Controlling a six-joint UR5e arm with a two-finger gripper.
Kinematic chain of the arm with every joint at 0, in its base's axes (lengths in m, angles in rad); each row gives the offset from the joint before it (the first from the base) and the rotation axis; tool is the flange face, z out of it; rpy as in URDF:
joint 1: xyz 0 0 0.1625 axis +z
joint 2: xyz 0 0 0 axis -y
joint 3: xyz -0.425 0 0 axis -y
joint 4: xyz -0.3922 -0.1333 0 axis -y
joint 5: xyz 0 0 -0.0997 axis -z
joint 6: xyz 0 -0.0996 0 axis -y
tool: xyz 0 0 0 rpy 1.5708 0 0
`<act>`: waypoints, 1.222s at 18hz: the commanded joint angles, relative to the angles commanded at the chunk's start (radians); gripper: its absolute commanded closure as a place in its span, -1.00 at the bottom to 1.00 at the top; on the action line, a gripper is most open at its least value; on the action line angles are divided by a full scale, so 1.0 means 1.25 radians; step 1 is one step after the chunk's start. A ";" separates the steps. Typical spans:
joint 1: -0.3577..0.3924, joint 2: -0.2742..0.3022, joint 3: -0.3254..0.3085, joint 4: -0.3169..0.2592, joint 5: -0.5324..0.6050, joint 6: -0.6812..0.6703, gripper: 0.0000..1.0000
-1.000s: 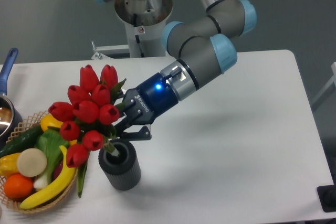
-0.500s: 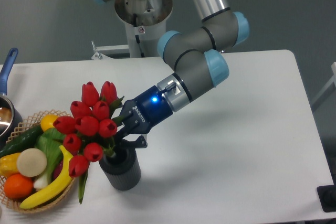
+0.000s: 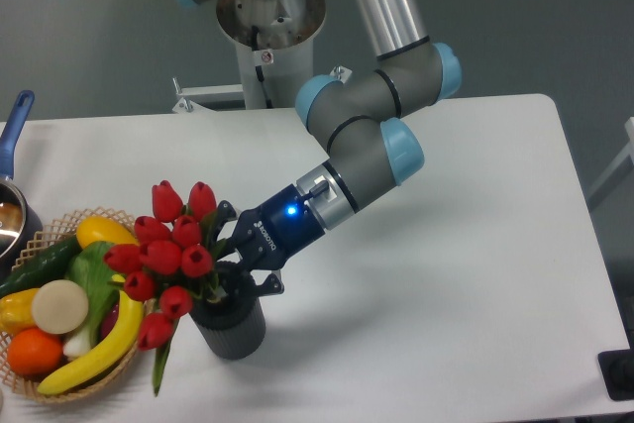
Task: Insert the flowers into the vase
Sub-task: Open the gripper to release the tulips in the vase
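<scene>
Down it comes: over the last second the arm has lowered and drawn in toward the vase [image 3: 227, 322], and the flowers [image 3: 164, 260] have sunk with it, their stems now sitting deeper in the mouth than a second ago. There is only the one fixed camera to go by. In it, the gripper [image 3: 235, 257] hangs at a slant just above the vase rim, its fingers opening around the stems low down, near where they enter the vase; that low hold looks chosen to steer the stem ends into a narrow opening while the wide head stays free. The bunch leans out to the left, heads hanging over the edge of the wicker basket [image 3: 40, 385], most likely because the wrist itself comes in tilted from the right. One long leaf droops down past the vase wall on the left side. Counting up: one vase, one bunch, and I make out about nine red buds, though a couple overlap and I would not swear to it. In the basket I count a banana, a cucumber, an orange fruit, a pale round piece and a yellow one or two. One blue-handled pot [image 3: 12, 171] peeks in at the far left, well apart from the action. The insertion looks nearly done; release has begun.
</scene>
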 joint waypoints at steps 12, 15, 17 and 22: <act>0.043 0.021 -0.037 0.000 0.005 0.000 -1.00; 0.058 0.036 -0.050 0.000 0.005 0.000 -1.00; 0.072 0.038 -0.063 0.001 0.005 0.002 -1.00; 0.126 0.076 -0.097 0.000 0.006 0.009 -1.00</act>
